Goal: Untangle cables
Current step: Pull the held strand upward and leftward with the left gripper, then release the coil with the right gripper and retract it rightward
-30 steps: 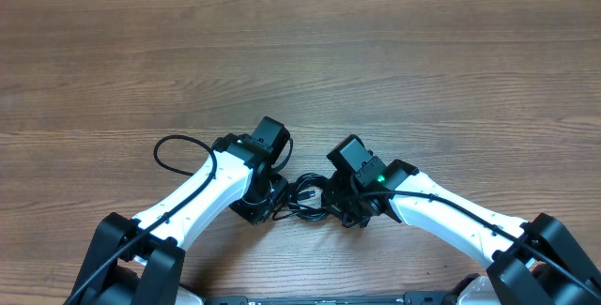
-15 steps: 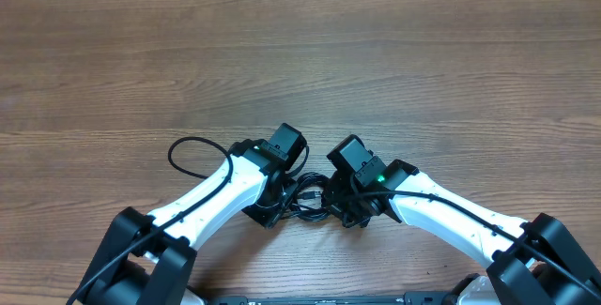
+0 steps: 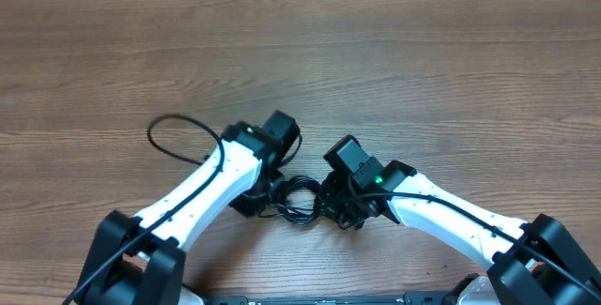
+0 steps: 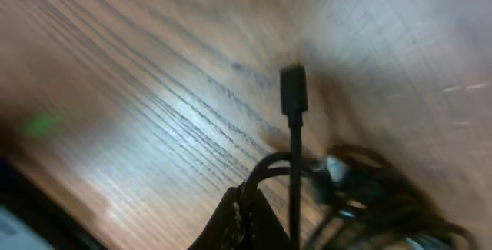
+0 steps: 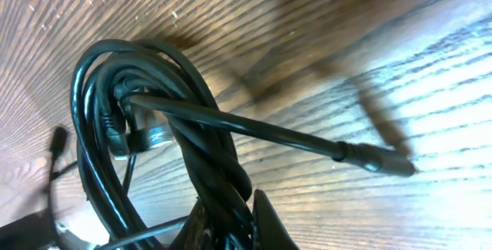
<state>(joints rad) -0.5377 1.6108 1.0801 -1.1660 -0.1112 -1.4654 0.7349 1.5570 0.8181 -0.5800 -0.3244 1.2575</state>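
While left hand [image 3: 261, 195] and right hand [image 3: 336, 209] each pinch the coiled bundle of thin black cables [image 3: 299, 198] on brown wooden desk [image 3: 394, 70], loosening step looks underway; next needs slow outward pull.

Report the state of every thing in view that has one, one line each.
cables: coiled together, tangled, on the table between both grippers.
left gripper: shut on one cable strand; view blurred.
right gripper: shut on the coil.
black plug: free, sticking out past the left gripper.
silvery plug: tucked inside the coil.
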